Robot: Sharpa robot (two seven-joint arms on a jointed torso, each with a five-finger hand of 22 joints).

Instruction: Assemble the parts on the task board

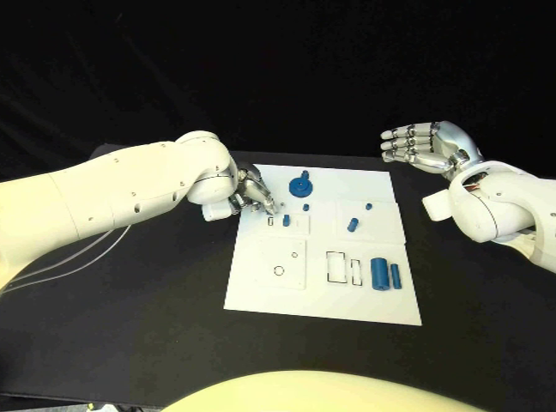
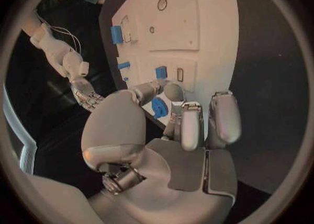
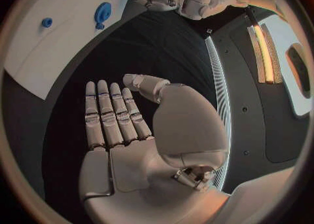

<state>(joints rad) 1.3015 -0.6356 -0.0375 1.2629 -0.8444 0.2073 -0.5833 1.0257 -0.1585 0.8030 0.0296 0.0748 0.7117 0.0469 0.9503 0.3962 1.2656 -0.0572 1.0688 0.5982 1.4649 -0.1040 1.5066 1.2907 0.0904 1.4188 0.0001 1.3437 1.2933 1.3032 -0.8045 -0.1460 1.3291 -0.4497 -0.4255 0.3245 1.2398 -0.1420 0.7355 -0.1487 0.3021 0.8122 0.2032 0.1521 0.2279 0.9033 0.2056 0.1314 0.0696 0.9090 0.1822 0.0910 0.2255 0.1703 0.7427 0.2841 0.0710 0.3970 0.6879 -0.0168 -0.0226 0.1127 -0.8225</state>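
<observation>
The black table carries everything, and the white rectangular task board lies in its middle with its long axis running away from the robot.

The left white arm reaches in over the board's far-left corner. Its silver left robot hand hangs above the board's left edge with the fingertips curled downward close together over a small slot; whether they pinch anything cannot be told. The right white arm stays off the board to its right, and the silver right robot hand is raised beyond the far-right corner, palm open, fingers straight and side by side, holding nothing.

On the board, a round blue gear-like disc lies near the far edge, just beside the left robot hand. A thick blue cylinder lies by the right edge, its long axis pointing away from the robot, with a thinner blue pin parallel just beside it. A short blue peg lies mid-board, likewise lengthwise. Smaller blue bits sit near it: one beside the left slots, one below the disc, one further right.
</observation>
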